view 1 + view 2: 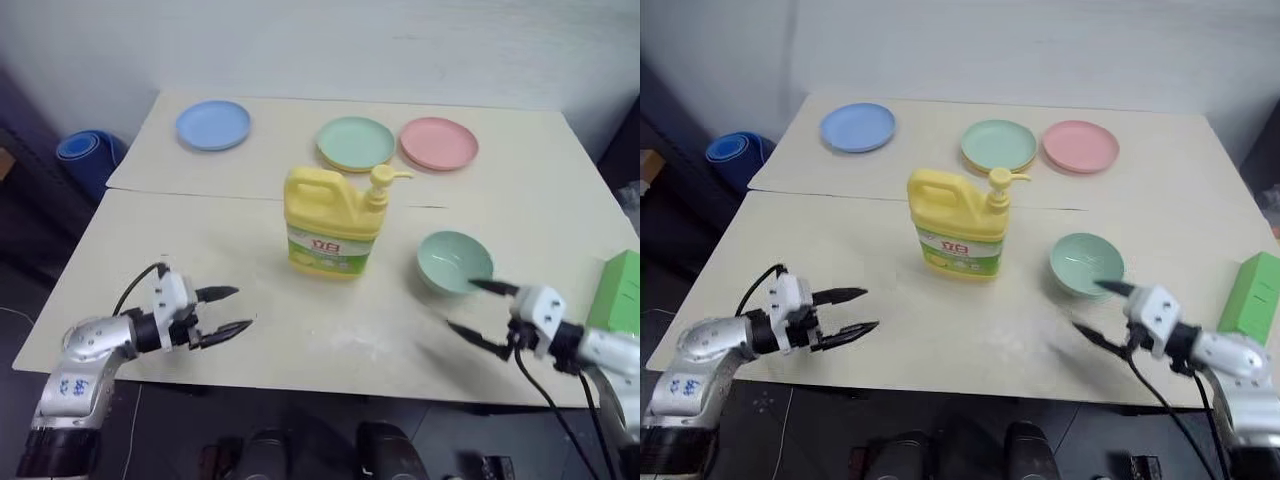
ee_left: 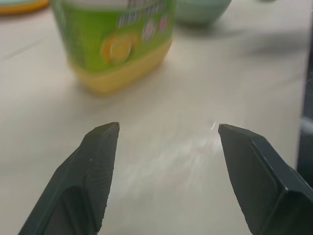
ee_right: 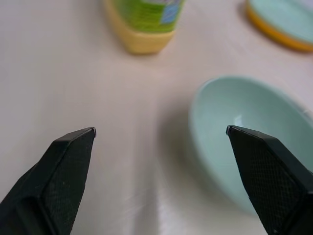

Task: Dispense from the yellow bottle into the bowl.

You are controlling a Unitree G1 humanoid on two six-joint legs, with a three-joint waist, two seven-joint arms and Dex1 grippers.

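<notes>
A pale beige bench (image 1: 250, 330) fills the room's near side. The left gripper (image 1: 232, 310) hovers low with its fingers spread and empty; ahead of it and off to its right stands the yellow bottle (image 1: 330, 222), a handled jug with a yellow pump top and a green-and-white label bearing red characters. The right gripper (image 1: 478, 311) is spread wide too, holding nothing, the small deep mint-green bowl (image 1: 455, 261) just beyond its fingertips.
</notes>
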